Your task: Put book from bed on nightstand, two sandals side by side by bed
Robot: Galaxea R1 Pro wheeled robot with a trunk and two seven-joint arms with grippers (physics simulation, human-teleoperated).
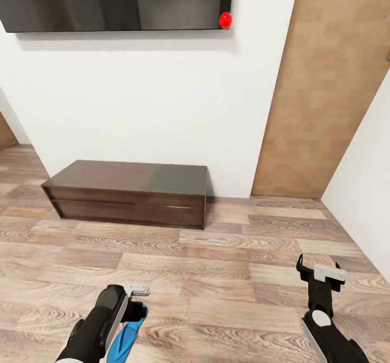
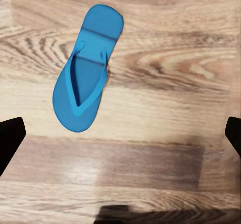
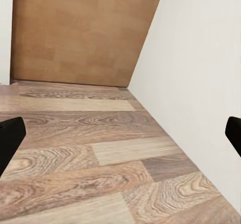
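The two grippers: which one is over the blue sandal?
The left gripper. The blue sandal lies flat on the wood floor beneath it, while the right gripper has bare floor below.

Smooth matt blue sandal (image 2: 85, 71) lies on grained wood-plank floor (image 2: 165, 113); the dark wooden TV bench (image 1: 130, 192) looks slightly glossy.

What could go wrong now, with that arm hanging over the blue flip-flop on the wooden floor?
1. The left gripper is open above the flat bright blue sandal, whose sole lies offset from the midline between the fingers; closing as is might miss it or pinch only an edge.
2. The sandal lies flat against the wood-plank floor, so the fingertips may scrape the planks before getting under it.
3. In the head view the left arm hides most of the sandal, so aiming is harder.
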